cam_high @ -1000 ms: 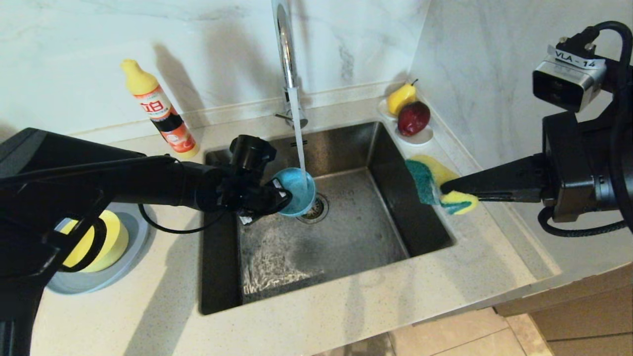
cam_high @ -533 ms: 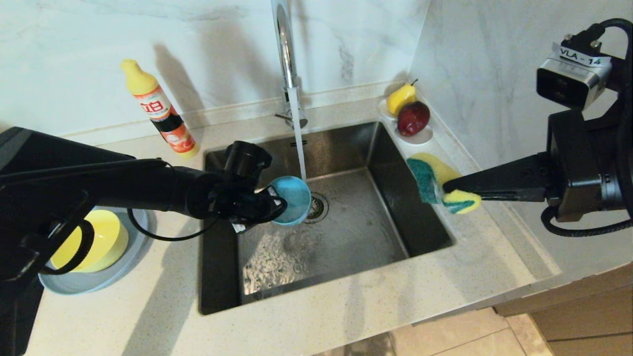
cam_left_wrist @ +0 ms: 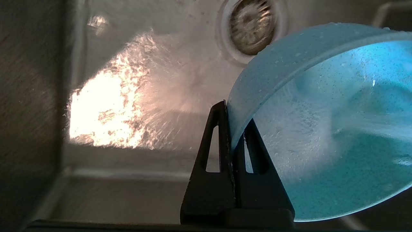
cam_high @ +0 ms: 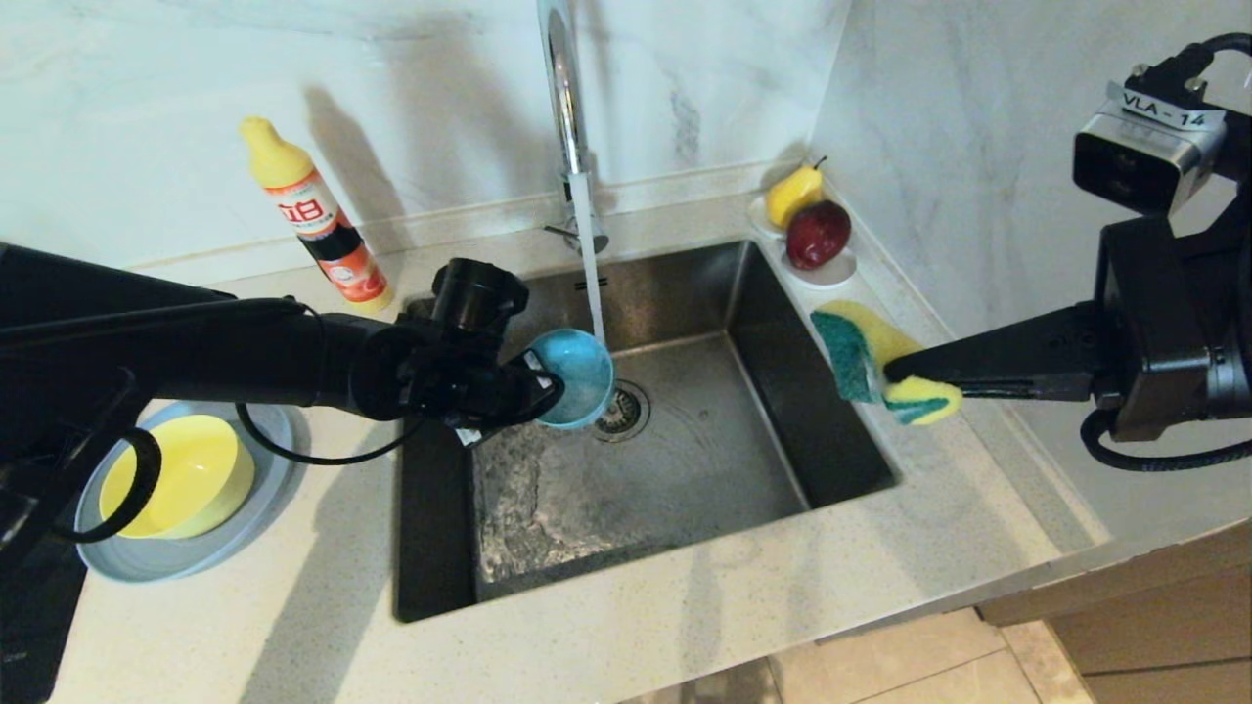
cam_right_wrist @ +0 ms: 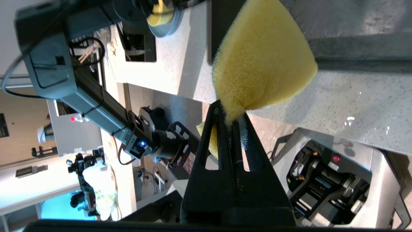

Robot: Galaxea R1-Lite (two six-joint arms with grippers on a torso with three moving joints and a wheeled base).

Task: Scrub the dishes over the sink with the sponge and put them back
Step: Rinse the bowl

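Your left gripper pinches the teal bowl's rim above the sink, beside the drain; your right gripper squeezes the sponge over the sink's right edge; pale speckled counter surrounds the sink, marble wall behind.

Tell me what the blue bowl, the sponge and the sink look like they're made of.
Blue bowl: likely matte plastic, judging by its thin, slightly see-through rim.
Sponge: soft yellow foam, visibly porous, with a green scouring layer.
Sink: brushed stainless steel, dull grey sheen.
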